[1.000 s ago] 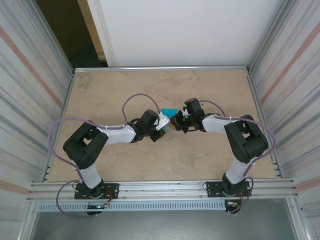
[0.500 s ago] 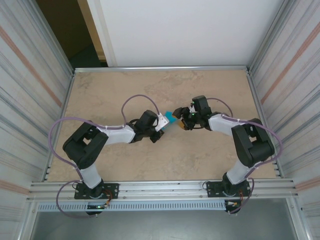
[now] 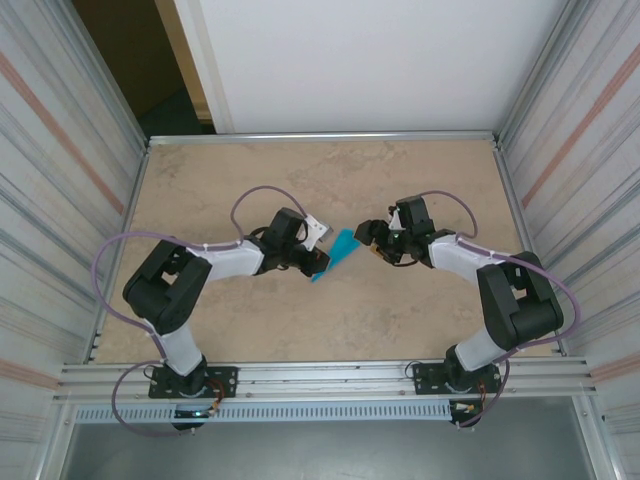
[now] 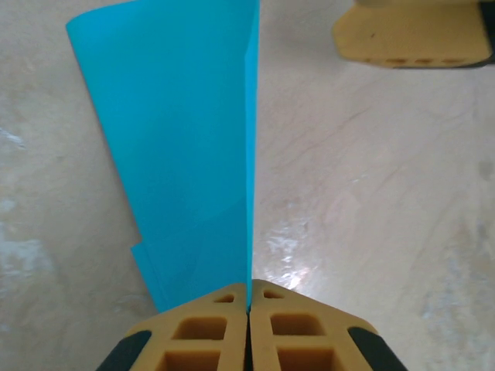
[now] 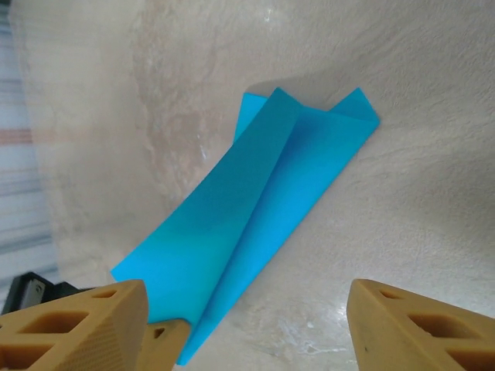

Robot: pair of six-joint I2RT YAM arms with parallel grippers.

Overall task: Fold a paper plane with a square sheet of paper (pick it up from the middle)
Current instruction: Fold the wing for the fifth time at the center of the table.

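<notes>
The square sheet of paper (image 3: pixel 340 250) is bright turquoise and folded into a long narrow creased dart, the paper plane shape. My left gripper (image 3: pixel 320 258) is shut on it. In the left wrist view the paper (image 4: pixel 186 154) stands on edge, pinched along its crease between the closed fingertips of that gripper (image 4: pixel 249 303). My right gripper (image 3: pixel 371 236) hangs open just right of the paper, not touching it. From the right wrist the paper (image 5: pixel 263 201) stretches away over the table, ahead of that gripper (image 5: pixel 247 301) with its jaws wide apart.
The beige stone-patterned tabletop (image 3: pixel 330 180) has a metal frame around it and corrugated walls (image 3: pixel 60 200) on both sides. One finger of the right gripper (image 4: pixel 414 35) shows at the top of the left wrist view. The arm bases sit at the near edge.
The right gripper has opened, released the paper and drawn back to the right. The left gripper has shut on the paper, which now slants toward the near left.
</notes>
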